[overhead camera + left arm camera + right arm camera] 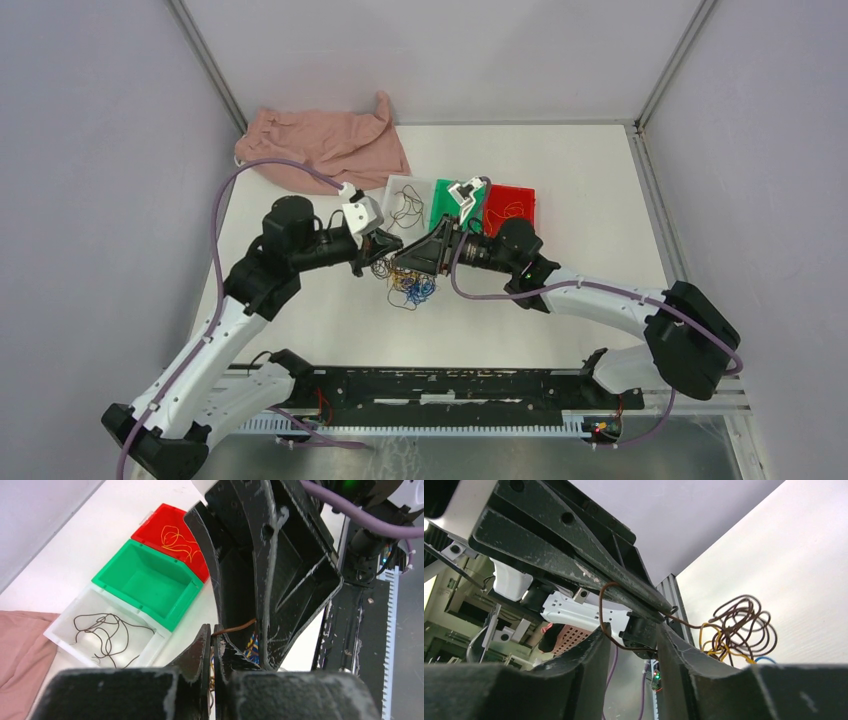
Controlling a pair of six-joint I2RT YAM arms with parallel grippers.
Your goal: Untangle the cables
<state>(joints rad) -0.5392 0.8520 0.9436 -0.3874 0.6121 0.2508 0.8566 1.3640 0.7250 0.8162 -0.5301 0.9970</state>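
The cables (415, 290) hang as a tangle of brown, yellow-orange and blue strands above the middle of the table; the bunch (739, 625) also shows in the right wrist view. My left gripper (211, 630) is shut on a brown cable (240, 626) that leads off towards the tangle. In the top view the left gripper (382, 248) hangs just above and left of the tangle. My right gripper (632, 630) is open, and the brown strand (601, 605) sags loosely across the gap between its fingers. The right gripper (400, 268) sits tip to tip with the left one.
Three bins stand in a row behind the tangle. The white bin (150, 645) holds a dark brown cable (102, 632), the green bin (150, 580) is bare, and the red bin (160, 522) holds a yellow-orange cable (177, 540). A pink cloth (325, 148) lies at the back left.
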